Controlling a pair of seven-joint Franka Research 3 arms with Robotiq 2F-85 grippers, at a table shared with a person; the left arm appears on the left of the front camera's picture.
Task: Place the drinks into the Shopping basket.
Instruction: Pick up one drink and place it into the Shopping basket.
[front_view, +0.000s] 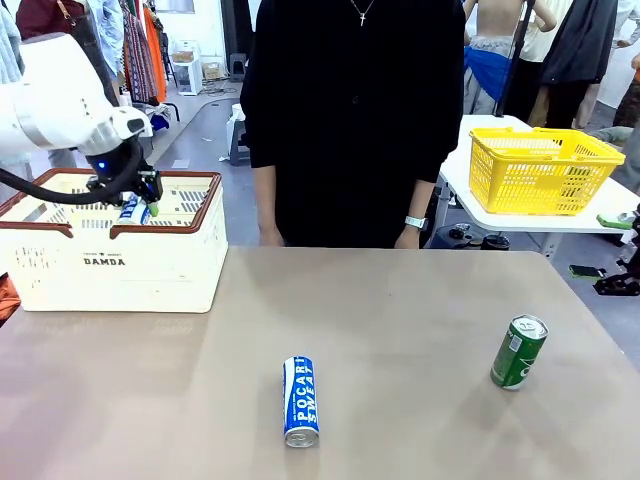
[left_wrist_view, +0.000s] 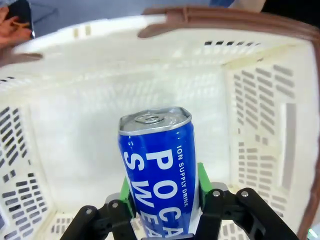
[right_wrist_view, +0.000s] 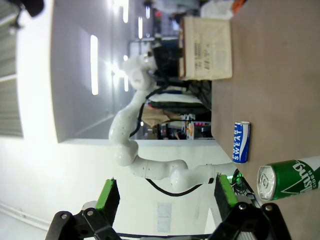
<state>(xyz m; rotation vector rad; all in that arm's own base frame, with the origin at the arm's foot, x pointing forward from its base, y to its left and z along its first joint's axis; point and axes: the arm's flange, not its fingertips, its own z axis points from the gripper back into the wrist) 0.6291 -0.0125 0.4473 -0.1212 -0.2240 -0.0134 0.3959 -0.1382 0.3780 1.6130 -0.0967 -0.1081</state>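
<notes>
**Can poised inside basket, two drinks yet to be collected**

The left gripper (left_wrist_view: 162, 200) is clamped on a blue-and-white Pocari Sweat can (left_wrist_view: 157, 170). Its green pads (left_wrist_view: 127, 192) press either side of the body, and the silver top points away from the wrist. Straight ahead of the fingers opens the cream-white Shopping basket (left_wrist_view: 260, 125), its slotted walls ringing the can and its floor looking bare. Seen from the front, the can hangs just inside the brown rim and, as far as I can tell, rests on nothing.

The step in hand appears to be the drop-off. The next move calls for easing down toward the floor and then parting the jaws, so the can settles rather than falls and rolls.

Well away from that hand, out on the tan table (front_view: 400, 290), a second blue can (front_view: 300, 400) lies on its side. A green can (front_view: 519, 351) lies farther off again.

The right gripper (right_wrist_view: 166, 196) hangs with its jaws wide and nothing between them. The green can is the nearer of the two cans to it.

A person in black (front_view: 350, 100) stands at the table's far edge. Beyond, a yellow basket (front_view: 540, 170) sits on a white side table, and clothes racks line the room.
</notes>
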